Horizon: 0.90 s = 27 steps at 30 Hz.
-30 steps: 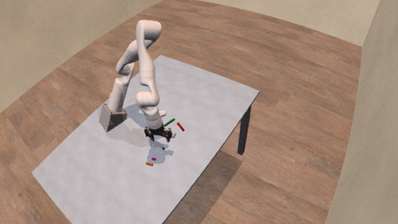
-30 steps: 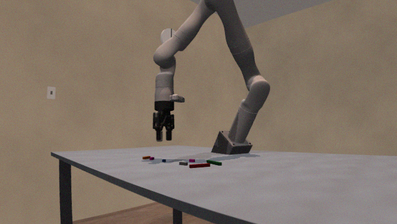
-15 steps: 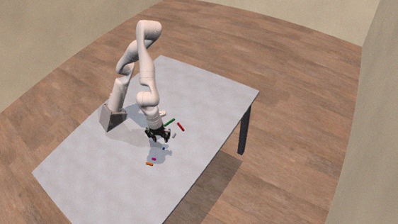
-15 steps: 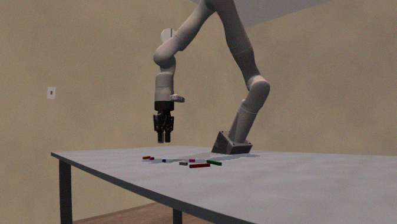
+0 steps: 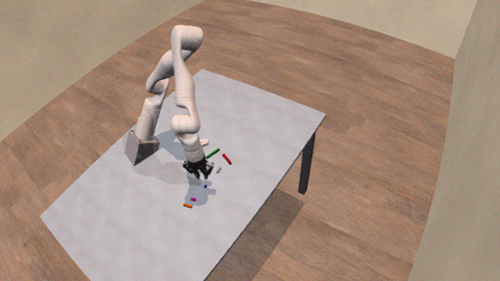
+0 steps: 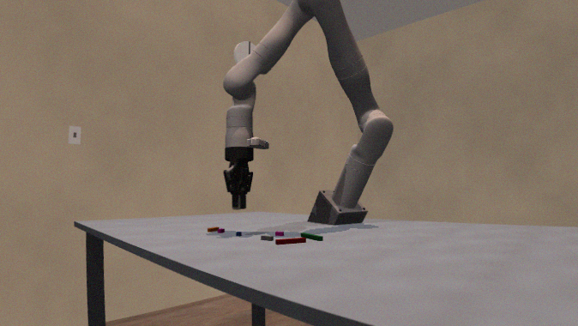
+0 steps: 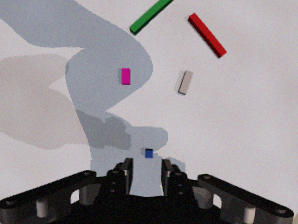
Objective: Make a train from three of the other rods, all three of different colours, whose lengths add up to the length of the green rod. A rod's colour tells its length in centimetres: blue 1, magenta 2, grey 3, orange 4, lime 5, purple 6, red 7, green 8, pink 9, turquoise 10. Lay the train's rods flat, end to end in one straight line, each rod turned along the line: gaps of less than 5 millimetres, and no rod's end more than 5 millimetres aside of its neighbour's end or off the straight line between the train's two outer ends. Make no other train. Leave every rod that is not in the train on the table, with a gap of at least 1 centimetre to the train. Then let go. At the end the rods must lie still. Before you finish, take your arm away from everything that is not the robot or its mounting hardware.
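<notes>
My gripper (image 6: 238, 206) hangs well above the table with its fingers narrowed to a small gap and nothing between them. In the wrist view the small blue rod (image 7: 149, 153) lies on the table below, in line with the gap between the fingers. Further off lie a magenta rod (image 7: 125, 76), a grey rod (image 7: 185, 83), the green rod (image 7: 152, 12) and a red rod (image 7: 206, 35). In the top view an orange rod (image 5: 188, 206) and a second magenta rod (image 5: 193, 199) lie close together, apart from the blue rod (image 5: 205, 186). All rods lie flat and separate.
The arm's base (image 5: 141, 146) stands on the table behind the rods. The table's right edge (image 5: 302, 143) is some way beyond the red rod (image 5: 227, 158).
</notes>
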### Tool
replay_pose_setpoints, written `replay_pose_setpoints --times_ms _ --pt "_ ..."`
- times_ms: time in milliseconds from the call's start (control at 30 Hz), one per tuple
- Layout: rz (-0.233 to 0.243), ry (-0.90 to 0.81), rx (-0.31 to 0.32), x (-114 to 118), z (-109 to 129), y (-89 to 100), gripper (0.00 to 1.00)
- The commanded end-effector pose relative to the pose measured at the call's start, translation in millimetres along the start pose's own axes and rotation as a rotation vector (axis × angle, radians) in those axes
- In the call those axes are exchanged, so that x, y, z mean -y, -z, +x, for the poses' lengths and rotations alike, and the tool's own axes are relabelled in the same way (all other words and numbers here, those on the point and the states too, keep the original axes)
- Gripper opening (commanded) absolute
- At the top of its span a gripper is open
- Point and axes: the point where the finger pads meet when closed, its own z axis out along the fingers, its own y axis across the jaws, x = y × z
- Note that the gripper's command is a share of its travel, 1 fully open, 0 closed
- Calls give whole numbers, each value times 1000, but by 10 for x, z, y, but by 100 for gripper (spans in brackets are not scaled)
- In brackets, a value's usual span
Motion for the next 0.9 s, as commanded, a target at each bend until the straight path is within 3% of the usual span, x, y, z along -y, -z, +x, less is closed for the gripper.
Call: replay_pose_setpoints --times_ms 0,867 --pt "-1 0 2 -2 -5 6 24" --pt "-1 -1 2 -7 -7 -176 24"
